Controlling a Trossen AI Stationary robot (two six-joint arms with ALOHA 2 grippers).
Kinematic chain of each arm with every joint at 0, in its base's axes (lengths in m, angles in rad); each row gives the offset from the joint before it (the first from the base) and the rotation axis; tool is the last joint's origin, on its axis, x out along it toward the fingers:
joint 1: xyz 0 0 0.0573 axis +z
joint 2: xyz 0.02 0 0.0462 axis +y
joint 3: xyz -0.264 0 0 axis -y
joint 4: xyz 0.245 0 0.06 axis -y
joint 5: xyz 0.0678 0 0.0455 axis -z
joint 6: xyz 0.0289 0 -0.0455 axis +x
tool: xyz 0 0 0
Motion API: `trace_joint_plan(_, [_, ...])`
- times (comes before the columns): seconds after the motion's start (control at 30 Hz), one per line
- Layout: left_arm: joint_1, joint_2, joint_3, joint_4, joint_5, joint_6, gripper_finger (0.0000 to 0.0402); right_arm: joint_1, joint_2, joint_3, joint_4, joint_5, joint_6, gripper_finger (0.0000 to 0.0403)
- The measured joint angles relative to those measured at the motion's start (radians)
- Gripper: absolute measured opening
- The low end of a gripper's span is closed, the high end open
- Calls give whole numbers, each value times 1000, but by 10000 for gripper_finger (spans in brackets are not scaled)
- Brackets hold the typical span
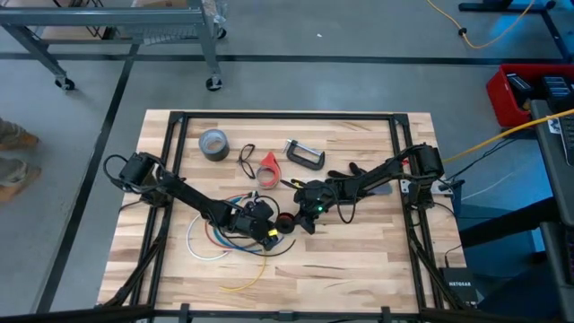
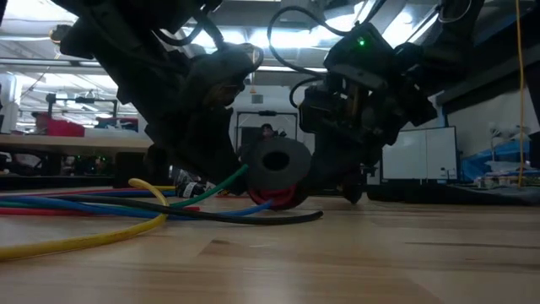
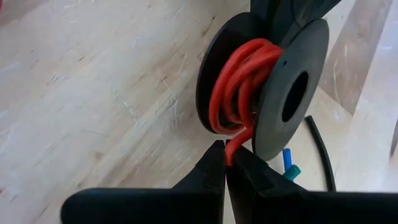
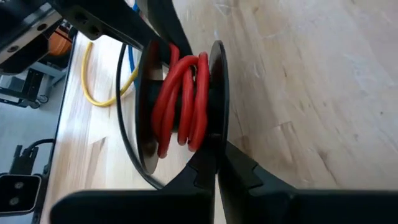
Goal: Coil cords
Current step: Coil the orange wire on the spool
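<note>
spool (image 3: 261,93) sits mid-tabletop (image 1: 359,260) between both arms, red wire (image 3: 239,87) wound nearly fully on it. left gripper (image 3: 225,163) fingers pinch the wire's free end, likely to keep the coil taut. right gripper (image 4: 216,163) fingers, pressed together, clamp one flange edge, steadying the spool.

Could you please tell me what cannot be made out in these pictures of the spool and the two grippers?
- High view: the spool is too small to show its red wire clearly; the arms crowd it.
- Low view: the spool's far flange hides behind the near one; both grippers are dark shapes.
- Left wrist view: left gripper pinches the red wire; the wire's end is hidden between the fingers.
- Right wrist view: right gripper pinches one flange; the hub is buried under wire.
</note>
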Motion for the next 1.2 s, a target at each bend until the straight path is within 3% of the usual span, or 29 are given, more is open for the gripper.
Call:
trace_joint_plan(0.63, [25, 0, 0, -31, 9, -26, 71, -3, 0, 1, -33, 22, -5, 180])
trace_joint_plan(0.93, [54, -9, 1, -90, 111, -69, 54, -23, -2, 3, -98, 12, 2, 186])
trace_joint_plan(1.2, [50, -44, 2, -166, 126, -56, 36, -24, -1, 2, -100, 10, 1, 186])
